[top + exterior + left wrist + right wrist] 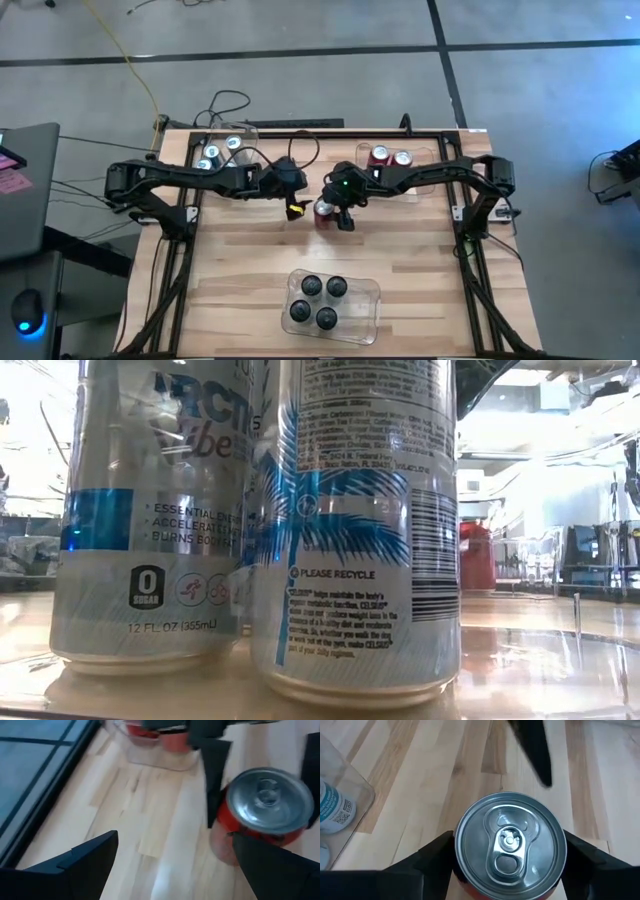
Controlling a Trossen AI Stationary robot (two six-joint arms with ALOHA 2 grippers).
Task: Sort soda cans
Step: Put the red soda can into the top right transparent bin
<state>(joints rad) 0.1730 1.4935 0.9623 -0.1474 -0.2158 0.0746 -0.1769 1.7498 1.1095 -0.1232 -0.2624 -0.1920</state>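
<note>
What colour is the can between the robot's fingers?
Red, with a silver top. The can shows best in the right wrist view.

Right gripper over a red can; left gripper beside.

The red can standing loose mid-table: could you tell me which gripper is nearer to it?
Right. The right gripper straddles the red can, a finger on each side. The left gripper hangs open just beside it, its fingers clear of the can.

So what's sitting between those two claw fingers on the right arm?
An upright red soda can, silver top facing the camera, stands on the wooden table between the right gripper fingers in the right wrist view. The high view agrees.
</note>
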